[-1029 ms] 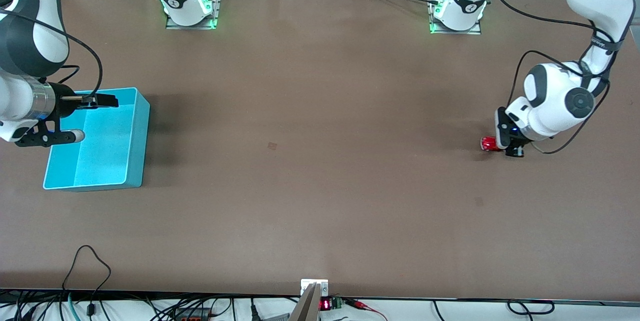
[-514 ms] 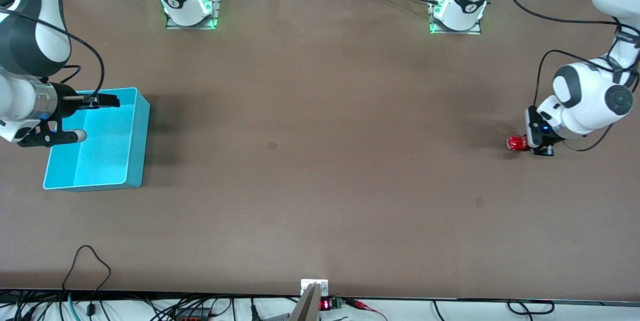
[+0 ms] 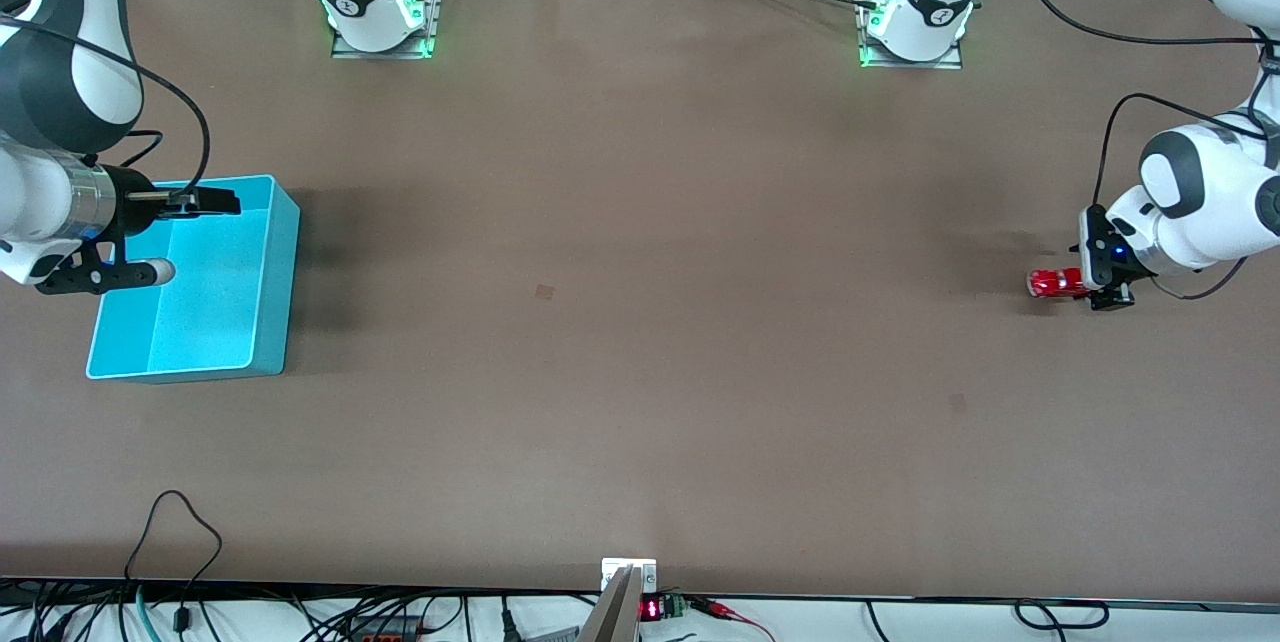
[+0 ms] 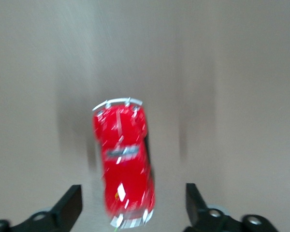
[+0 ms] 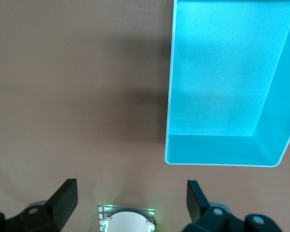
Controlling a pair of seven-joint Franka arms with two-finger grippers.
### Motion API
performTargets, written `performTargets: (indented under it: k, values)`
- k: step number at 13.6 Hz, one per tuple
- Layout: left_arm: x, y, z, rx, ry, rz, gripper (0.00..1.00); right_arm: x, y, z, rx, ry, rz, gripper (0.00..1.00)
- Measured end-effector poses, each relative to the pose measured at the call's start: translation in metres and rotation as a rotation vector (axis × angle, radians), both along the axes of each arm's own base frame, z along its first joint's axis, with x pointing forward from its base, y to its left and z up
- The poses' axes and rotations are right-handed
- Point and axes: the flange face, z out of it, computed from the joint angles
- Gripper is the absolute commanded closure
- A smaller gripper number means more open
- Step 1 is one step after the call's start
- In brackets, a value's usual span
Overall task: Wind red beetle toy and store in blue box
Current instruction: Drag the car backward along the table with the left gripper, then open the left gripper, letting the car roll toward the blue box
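The red beetle toy (image 3: 1050,283) (image 4: 124,162) stands on the brown table near the left arm's end. My left gripper (image 3: 1098,280) (image 4: 133,191) is low over its tail end and open. Table shows between the car and each black finger (image 4: 70,205). The blue box (image 3: 291,272) (image 5: 170,72) sits at the right arm's end with nothing in it. My right gripper (image 3: 185,237) (image 5: 131,186) hangs open over the box's corner nearest the right arm's base, holding nothing.
Both arm bases (image 3: 380,12) (image 3: 915,22) stand along the table edge farthest from the front camera. Cables and a small display (image 3: 650,609) lie along the nearest edge. The end of the table is close by the left arm.
The left gripper has dragged the car along the table toward the left arm's end, then spread its fingers off it. The right arm has not moved.
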Motion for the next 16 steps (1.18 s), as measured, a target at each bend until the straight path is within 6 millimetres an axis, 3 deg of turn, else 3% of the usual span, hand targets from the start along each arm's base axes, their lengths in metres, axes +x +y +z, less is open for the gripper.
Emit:
performTargets:
  k: [3,5,8,10,13,16]
  values:
    - [0.018,-0.043,0.070,0.019,-0.002,-0.082,0.00,0.000,0.001,0.000,0.000,0.000,0.002,0.00]
    - [0.025,-0.080,0.101,0.041,-0.017,-0.138,0.00,0.000,0.002,0.000,0.001,0.000,0.003,0.00]
    - [0.032,-0.137,0.111,0.046,-0.028,-0.148,0.00,0.000,0.004,0.000,0.001,0.000,0.007,0.00]
    - [0.035,-0.161,0.112,0.012,-0.034,-0.062,0.00,0.000,0.004,0.000,0.001,0.000,0.007,0.00]
    - [0.042,-0.171,0.121,-0.045,-0.054,0.153,0.00,0.000,0.005,0.000,0.001,0.000,0.008,0.00]
    - [0.057,-0.169,0.144,-0.066,-0.102,0.439,0.00,0.000,0.009,0.000,0.002,0.000,0.016,0.00]
